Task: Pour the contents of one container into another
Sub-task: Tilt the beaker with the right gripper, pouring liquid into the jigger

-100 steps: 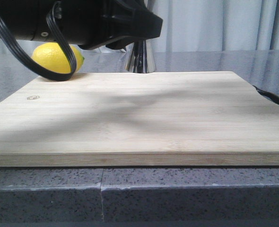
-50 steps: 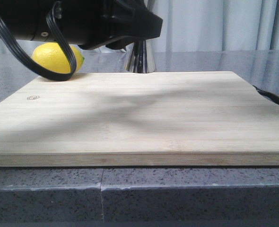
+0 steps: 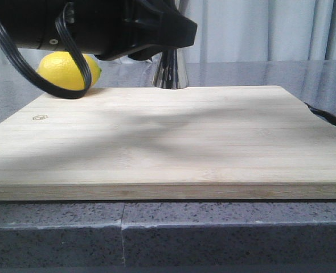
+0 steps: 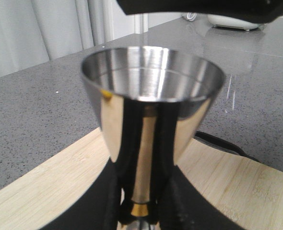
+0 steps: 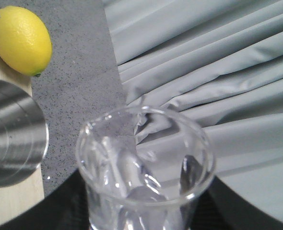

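Front view, nearest: grey speckled table (image 3: 173,227) edge, with a pale wooden cutting board (image 3: 156,142) laid flat on it. A small logo mark (image 3: 40,118) is seen near the board's left side. A black cable (image 3: 327,118) is seen at the board's right edge. Above the board's far left, a black arm (image 3: 99,25) with looped cables fills the top of the view. Behind it a lemon (image 3: 65,69) is seen, resting by the board's far left corner. The flared base of the steel jigger (image 3: 169,71) is seen held in the air above the board's far side; its upper part is hidden by the arm. Grey curtains (image 3: 259,28) are seen furthest back.

Left wrist view: the jigger (image 4: 151,115) is held upright, its thin waist clamped by the left end effector (image 4: 141,208), black fingers (image 4: 172,191) closed on either side near the gold band (image 4: 140,209). The bowl's inside cannot be judged for contents.

Right wrist view: the clear glass beaker (image 5: 144,167) is gripped by the right end effector (image 5: 141,213), fingers closed on its sides, seen through the glass. The beaker is held up beside the jigger's rim (image 5: 12,132), apart from it, with the lemon (image 5: 20,40) beyond.
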